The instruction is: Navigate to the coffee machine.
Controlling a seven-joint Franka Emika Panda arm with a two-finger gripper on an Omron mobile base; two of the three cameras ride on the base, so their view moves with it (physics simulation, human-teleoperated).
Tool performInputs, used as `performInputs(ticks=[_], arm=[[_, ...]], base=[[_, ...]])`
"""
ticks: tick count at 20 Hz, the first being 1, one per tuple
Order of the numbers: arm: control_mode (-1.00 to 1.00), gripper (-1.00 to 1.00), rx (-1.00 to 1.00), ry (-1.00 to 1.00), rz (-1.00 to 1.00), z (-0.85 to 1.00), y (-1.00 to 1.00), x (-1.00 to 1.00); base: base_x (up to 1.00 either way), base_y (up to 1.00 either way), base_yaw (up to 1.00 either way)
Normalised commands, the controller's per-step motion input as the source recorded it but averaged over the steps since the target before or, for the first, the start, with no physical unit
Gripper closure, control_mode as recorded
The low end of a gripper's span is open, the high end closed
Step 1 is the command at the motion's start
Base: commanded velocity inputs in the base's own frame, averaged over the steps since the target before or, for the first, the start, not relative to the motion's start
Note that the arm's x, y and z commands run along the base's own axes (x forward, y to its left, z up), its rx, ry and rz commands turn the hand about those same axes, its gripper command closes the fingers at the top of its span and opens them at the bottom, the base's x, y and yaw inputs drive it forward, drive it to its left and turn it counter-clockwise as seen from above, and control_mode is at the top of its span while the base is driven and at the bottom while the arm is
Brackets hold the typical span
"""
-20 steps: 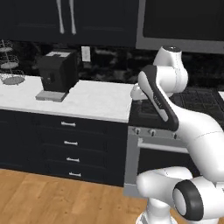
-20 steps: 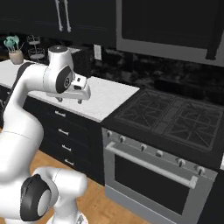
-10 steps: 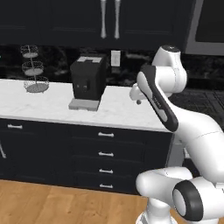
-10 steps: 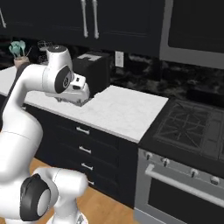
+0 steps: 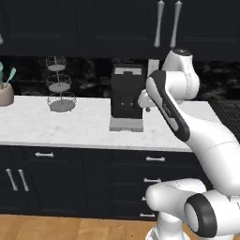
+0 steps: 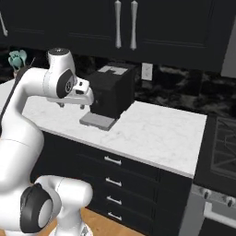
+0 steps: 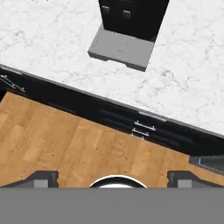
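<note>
Left base view puts the coffee machine (image 5: pixel 126 96) almost straight ahead of the base, standing toward the far side of the marble desk (image 5: pixel 56 126) with its grey drip tray (image 5: pixel 125 123) pointing at the near edge, so little is left for the drive, in my judgement, but to square up and close in. The gripper (image 6: pixel 71 104) hangs folded at the near edge of the desk, just left of the machine in the right base view and a little nearer than the tray. The machine stands taller than wide, its long axis upright. In the hand view the tray (image 7: pixel 121 47) lies far and slightly right of centre, beyond the drawer fronts (image 7: pixel 144 129) and the wooden floor (image 7: pixel 65 144); the machine's top is cut off there. The jaws look apart, their tips (image 7: pixel 40 178) standing wide at that view's lower edge, though little of them shows. In the left base view the hand slightly overlaps the machine's right edge.
</note>
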Motion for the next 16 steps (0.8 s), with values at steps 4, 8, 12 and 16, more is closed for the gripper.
performInputs(ticks=[4, 8, 12, 16], arm=[[1.0, -1.0, 0.0, 0.0, 0.0, 0.0, 0.0, 0.0], [1.0, -1.0, 0.0, 0.0, 0.0, 0.0, 0.0, 0.0], [1.0, -1.0, 0.0, 0.0, 0.0, 0.0, 0.0, 0.0], [1.0, -1.0, 0.0, 0.0, 0.0, 0.0, 0.0, 0.0]], base=[[0.74, 0.5, -0.21], [0.51, 0.19, -0.23], [0.37, 0.42, -0.26], [0.32, 0.59, -0.25]])
